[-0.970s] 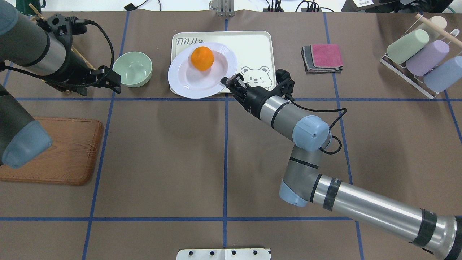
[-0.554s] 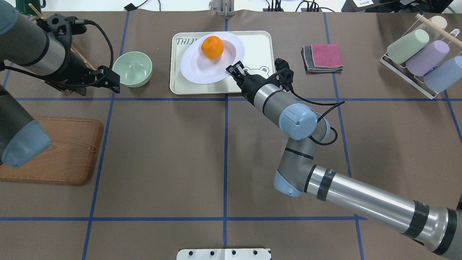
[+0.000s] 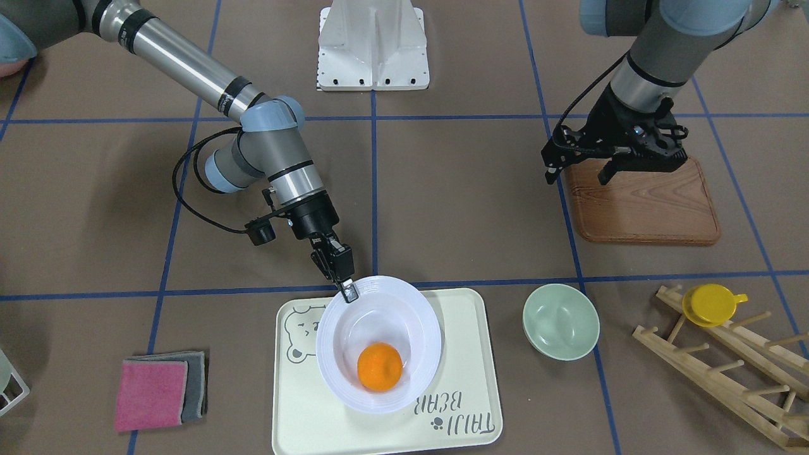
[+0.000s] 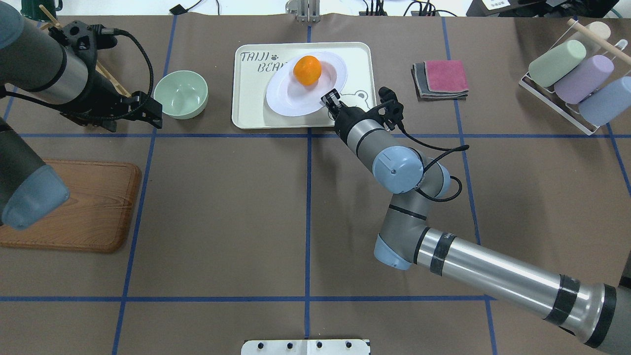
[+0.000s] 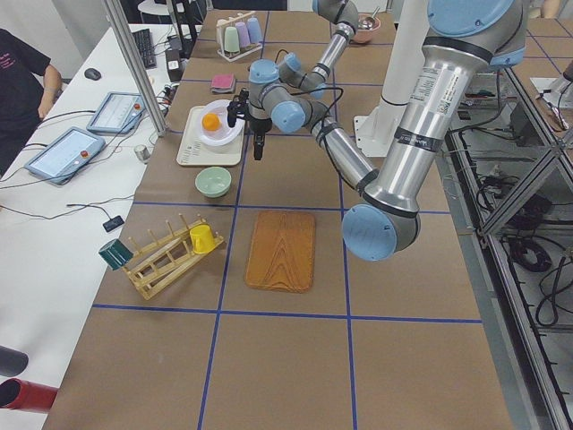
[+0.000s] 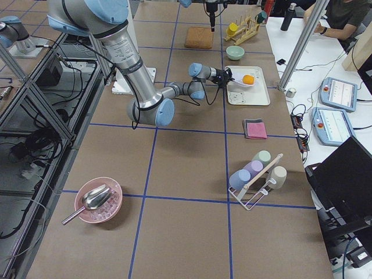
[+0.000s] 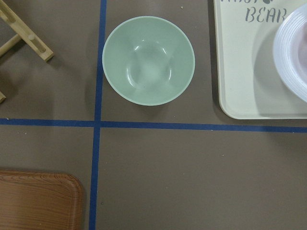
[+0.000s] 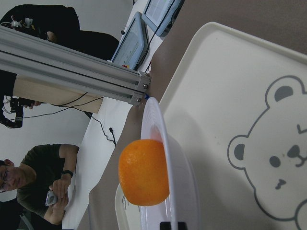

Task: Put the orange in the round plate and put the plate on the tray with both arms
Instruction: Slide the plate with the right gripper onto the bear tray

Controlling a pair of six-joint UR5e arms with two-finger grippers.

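The orange [image 4: 307,69] lies in the round plate [image 4: 291,96], which hangs tilted over the cream bear tray [image 4: 251,106]. My right gripper [image 4: 331,101] is shut on the plate's near rim. From across the table the orange [image 3: 380,366] sits low in the plate [image 3: 341,354] above the tray [image 3: 468,354], with the right gripper [image 3: 347,291] pinching the rim. In the right wrist view the plate [image 8: 175,167] shows edge-on, orange [image 8: 144,172] beside it. I cannot tell whether the plate touches the tray. My left gripper [image 3: 576,172] hangs open and empty left of the green bowl.
A pale green bowl [image 4: 181,94] stands left of the tray, a wooden board [image 4: 84,207] near the left arm. Folded pink and grey cloths [image 4: 441,79] lie right of the tray. A cup rack [image 4: 577,79] is far right, a wooden peg rack [image 3: 727,354] with a yellow cup beyond the bowl.
My right gripper has carried the plate with the orange rightward and farther over the tray. The left arm has barely moved.
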